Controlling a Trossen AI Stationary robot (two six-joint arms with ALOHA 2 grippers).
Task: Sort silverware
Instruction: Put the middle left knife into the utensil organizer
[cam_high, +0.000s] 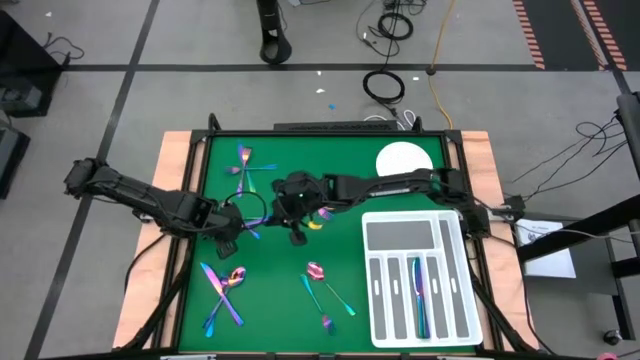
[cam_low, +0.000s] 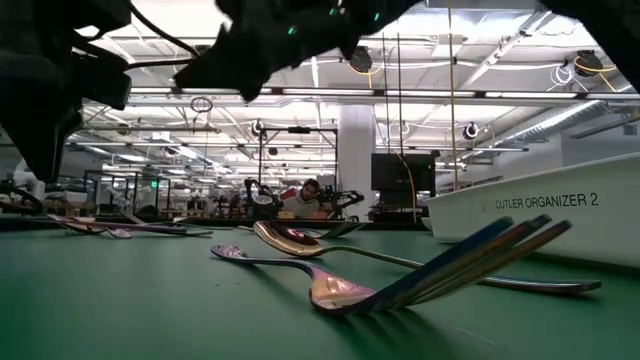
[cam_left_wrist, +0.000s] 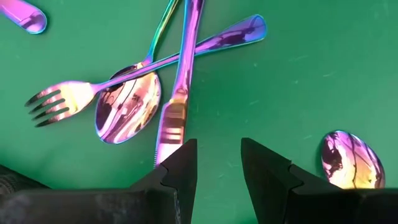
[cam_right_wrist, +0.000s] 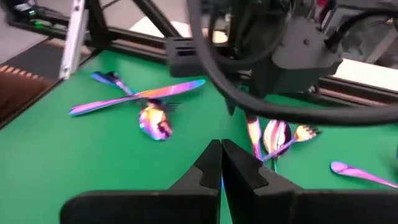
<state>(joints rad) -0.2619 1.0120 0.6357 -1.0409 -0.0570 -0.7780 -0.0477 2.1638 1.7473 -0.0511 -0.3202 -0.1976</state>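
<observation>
Iridescent silverware lies flat on the green mat in loose groups. A knife (cam_left_wrist: 177, 93), a fork (cam_left_wrist: 68, 99) and a spoon (cam_left_wrist: 127, 109) cross each other just beyond my left gripper (cam_left_wrist: 217, 168), which points down and stands open over bare mat at the left (cam_high: 228, 243). Another spoon (cam_left_wrist: 349, 160) lies beside it. My right gripper (cam_right_wrist: 221, 158) is shut and empty, hovering over the mat's middle (cam_high: 298, 237) and aimed toward the left arm. Other pieces lie far left (cam_high: 245, 165), near left (cam_high: 222, 290) and near the middle (cam_high: 320, 280).
A white compartment tray (cam_high: 368, 300) at the near right holds a few pieces (cam_high: 418, 290); its wall shows in the low view (cam_low: 560, 210). A round white plate (cam_high: 404, 160) sits at the far right. The right arm reaches across the mat's middle.
</observation>
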